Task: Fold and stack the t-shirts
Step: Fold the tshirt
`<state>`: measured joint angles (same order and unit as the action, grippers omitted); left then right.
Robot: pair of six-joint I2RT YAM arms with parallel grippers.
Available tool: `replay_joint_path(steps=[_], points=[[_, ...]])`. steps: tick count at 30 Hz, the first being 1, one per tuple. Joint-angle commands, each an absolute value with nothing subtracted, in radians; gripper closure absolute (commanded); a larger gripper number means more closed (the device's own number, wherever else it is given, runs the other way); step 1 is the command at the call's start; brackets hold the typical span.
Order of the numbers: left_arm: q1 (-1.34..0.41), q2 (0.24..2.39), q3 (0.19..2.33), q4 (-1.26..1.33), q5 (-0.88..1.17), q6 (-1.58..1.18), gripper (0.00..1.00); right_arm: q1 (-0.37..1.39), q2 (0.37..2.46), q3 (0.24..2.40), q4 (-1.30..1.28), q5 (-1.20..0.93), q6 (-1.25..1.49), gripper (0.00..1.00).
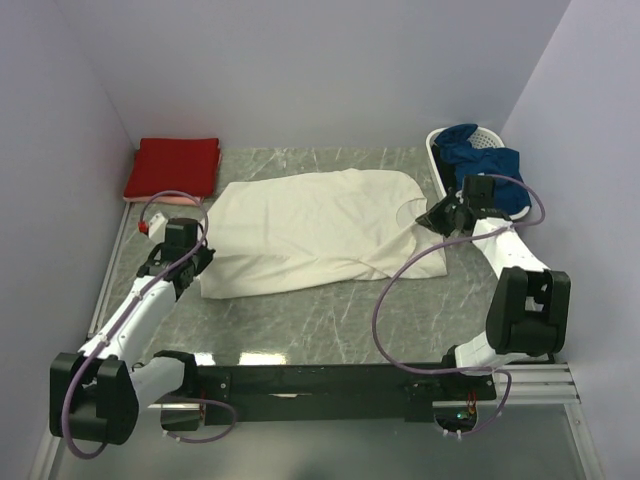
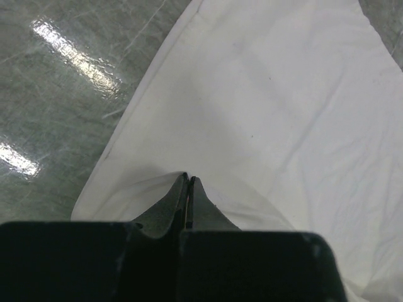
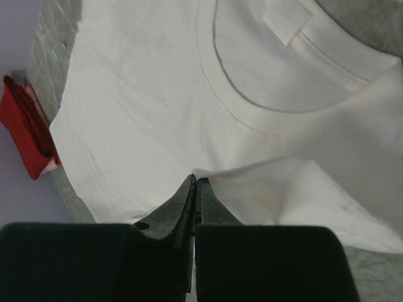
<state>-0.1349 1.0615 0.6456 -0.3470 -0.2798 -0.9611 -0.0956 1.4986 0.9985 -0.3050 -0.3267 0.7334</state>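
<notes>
The large cream t-shirt point(image 1: 310, 225) lies spread across the middle of the table, collar point(image 3: 252, 119) toward the right. My left gripper point(image 1: 203, 252) is at its left edge, shut on a pinch of the cloth point(image 2: 189, 178) that tents up at the fingertips. My right gripper point(image 1: 432, 216) is at the shirt's right end just below the collar, shut on a raised fold of cream cloth point(image 3: 197, 178). A folded red t-shirt point(image 1: 172, 167) rests at the back left corner, with a pale pink edge point(image 3: 49, 165) showing beneath it.
A white slatted basket point(image 1: 436, 150) at the back right holds dark blue cloth point(image 1: 485, 160), just behind my right wrist. Walls close the table on the left, back and right. Bare grey marble point(image 1: 330, 320) lies between the shirt and the arm bases.
</notes>
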Motion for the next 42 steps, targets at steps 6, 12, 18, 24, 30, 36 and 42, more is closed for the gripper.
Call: replay_joint_path(steps=[6,12,18,24,30,36,42], points=[[-0.078,1.112,0.638,-0.278,-0.245,-0.937,1.0,-0.087,1.568,1.15,-0.261,-0.344,0.703,1.0],[-0.054,1.137,0.646,-0.261,-0.239,-0.931,1.0,-0.084,1.612,1.178,-0.255,-0.351,0.701,1.0],[-0.031,1.207,0.673,-0.224,-0.21,-0.91,1.0,-0.081,1.646,1.178,-0.247,-0.347,0.699,1.0],[-0.011,1.258,0.695,-0.196,-0.186,-0.904,0.97,-0.081,1.68,1.235,-0.267,-0.356,0.681,0.77],[0.032,1.218,0.732,-0.212,-0.15,-0.873,0.5,-0.077,1.642,1.227,-0.285,-0.342,0.67,0.54],[0.032,1.033,0.646,-0.294,-0.158,-0.91,0.44,-0.075,1.447,0.99,-0.248,-0.259,0.709,0.53],[0.029,0.803,0.457,-0.324,-0.107,-0.997,0.44,-0.077,1.287,0.755,-0.281,-0.16,0.704,0.55]])
